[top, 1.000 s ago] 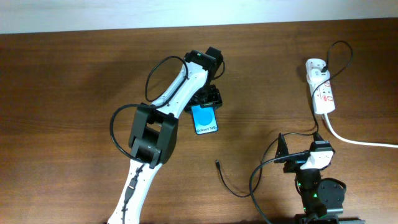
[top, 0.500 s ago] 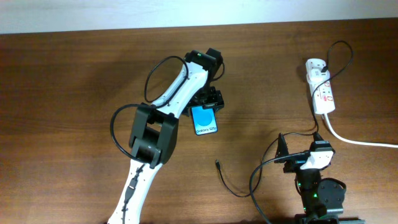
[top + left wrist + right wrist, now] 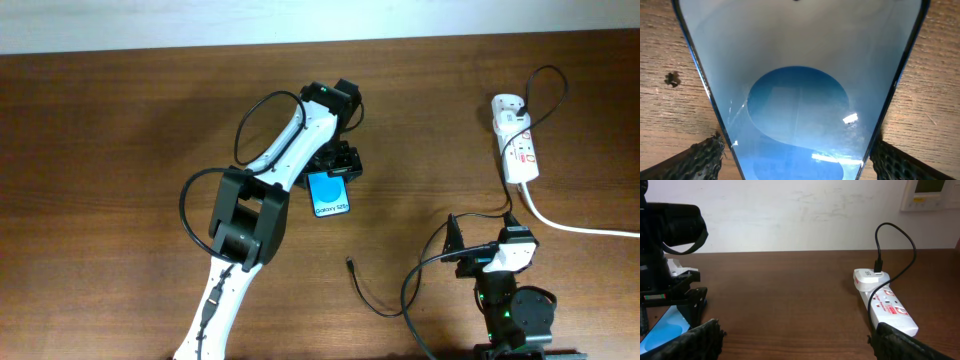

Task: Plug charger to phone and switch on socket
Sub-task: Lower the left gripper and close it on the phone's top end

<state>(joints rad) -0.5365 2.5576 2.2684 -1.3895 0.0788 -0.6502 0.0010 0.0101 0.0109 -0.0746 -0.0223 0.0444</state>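
The phone (image 3: 330, 194) lay on the table (image 3: 120, 150), its far end hidden under the left gripper (image 3: 333, 166). That claw's fingers (image 3: 702, 160) straddled the phone's long edges, and the wrist view cut off both ends. The charger (image 3: 350, 266) had its tip on bare wood nearer the front, then ran past the right gripper's fingertips to the white socket. The right gripper (image 3: 795, 332) was spread wide and held nothing. The socket (image 3: 518, 140) sat near the right edge, its switch position unreadable.

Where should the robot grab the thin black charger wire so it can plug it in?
Grip the charger just behind its small plug tip, coming straight down from above. That end lies loose and flat on the table, with bare wood either side for the jaws. Holding near the tip should keep the floppy wire from bending.
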